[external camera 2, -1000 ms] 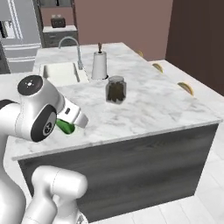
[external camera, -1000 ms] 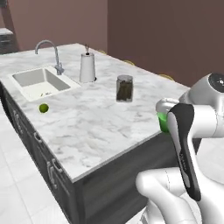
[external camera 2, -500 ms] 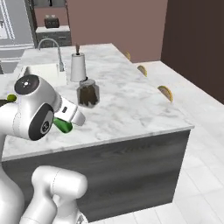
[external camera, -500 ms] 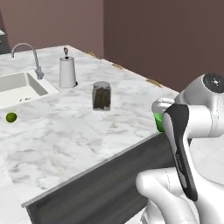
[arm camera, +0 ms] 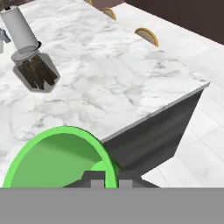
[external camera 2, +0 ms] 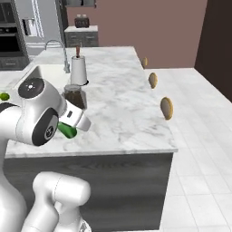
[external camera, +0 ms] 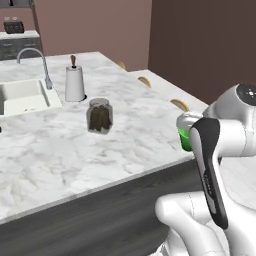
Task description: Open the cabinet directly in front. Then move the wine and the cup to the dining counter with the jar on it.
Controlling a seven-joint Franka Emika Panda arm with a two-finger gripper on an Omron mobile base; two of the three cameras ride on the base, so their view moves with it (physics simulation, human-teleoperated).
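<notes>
My pincer (arm camera: 105,180) is clamped on the cup (arm camera: 57,158): looking down along my hand, the two dark fingertips sit close together at the cup's near rim, pinching its wall, and its open green mouth faces up at me. I cannot tell more about how wide the fingers stand than that the rim is between them.

In the left base view the cup (external camera: 185,137) shows as a green patch tucked behind my forearm, held in the air just off the near corner of the dining counter (external camera: 125,145), not resting on the marble. In the right base view the same cup (external camera 2: 67,130) peeks out beneath my wrist, over the counter's front edge (external camera 2: 136,136).

Taking the jar (external camera: 99,115) as the marker: it stands upright on the marble, its top clear glass, dark contents inside. The cup is well apart from it, toward the counter's near corner. Just beyond the jar stands the white paper-towel roll (external camera: 75,83) on its holder, and beyond and to the side of that are the inset sink (external camera: 22,97) and the curved tap (external camera: 35,62). Along the counter's far edge from the jar, tan stool tops (external camera: 179,104) poke up in a row.
</notes>
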